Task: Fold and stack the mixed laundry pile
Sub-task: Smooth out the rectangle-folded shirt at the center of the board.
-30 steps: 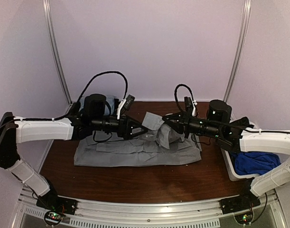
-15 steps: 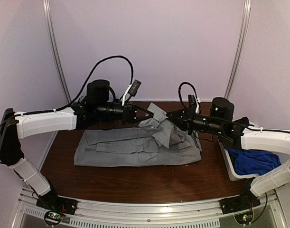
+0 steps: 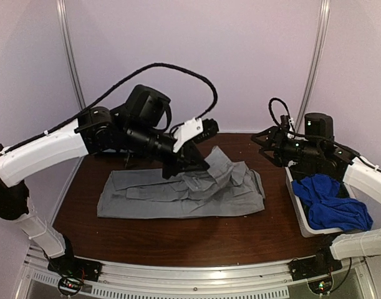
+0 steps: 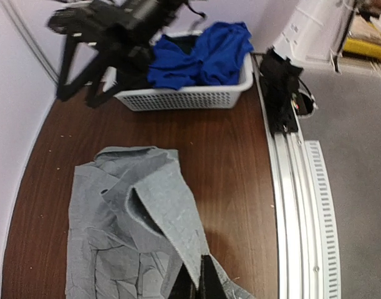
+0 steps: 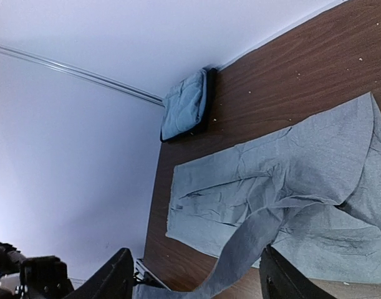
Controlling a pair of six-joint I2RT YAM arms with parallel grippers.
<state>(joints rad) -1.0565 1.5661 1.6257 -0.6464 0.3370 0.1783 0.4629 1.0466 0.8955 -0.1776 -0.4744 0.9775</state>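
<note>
Pinching a raised fold of the grey garment (image 4: 146,205), the left tool (image 4: 199,281) is pressed together; the right tool (image 3: 268,149) hangs spread beside the white bin (image 4: 190,98).

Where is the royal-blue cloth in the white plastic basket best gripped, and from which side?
Probably a raised fold mid-heap of the royal-blue cloth, straight down from above: it lies crumpled inside the white plastic basket, whose walls block a sideways approach.

On the brown table (image 5: 290,81), grey garment (image 5: 265,187) spread flat — folded stack (image 5: 185,106) beyond.
</note>
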